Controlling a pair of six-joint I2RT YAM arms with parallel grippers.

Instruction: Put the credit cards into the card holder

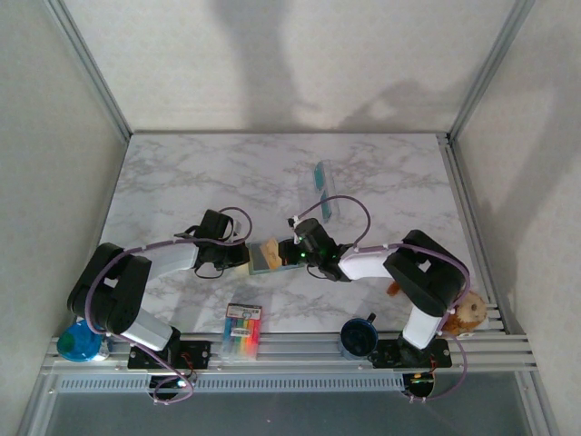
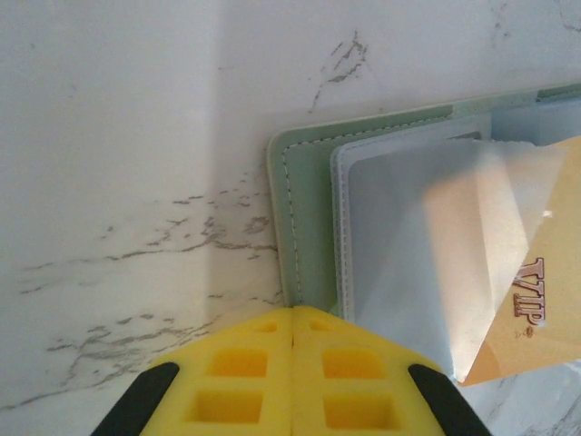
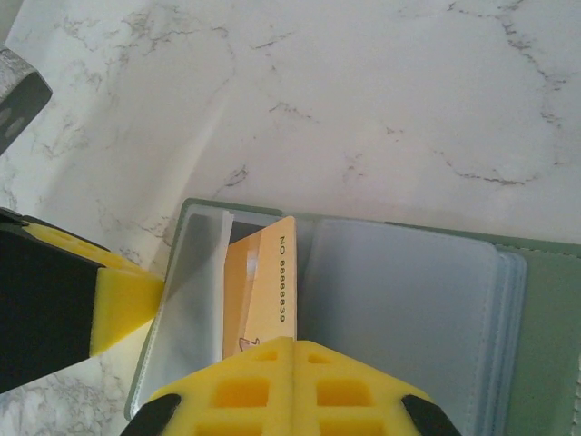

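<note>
Holder (image 3: pixel 545 345) lies open toward the table's (image 1: pixel 182 173) near edge, midway along it. Left gripper (image 2: pixel 292 363) — jaws together — bears on its outer edge, likely to stop sliding. Right gripper (image 3: pixel 292 354), clamped on the gold card (image 3: pixel 263 282), holds it half under a clear sleeve (image 3: pixel 195 272) — insertion incomplete.

A robotics lab test cell: marble-patterned table (image 1: pixel 182 173) boxed by plain white panels (image 1: pixel 54 136) on aluminium framing (image 1: pixel 91 77) (two robot arms (image 1: pixel 118 291) bolted to its near rail (image 1: pixel 300 350)).
</note>
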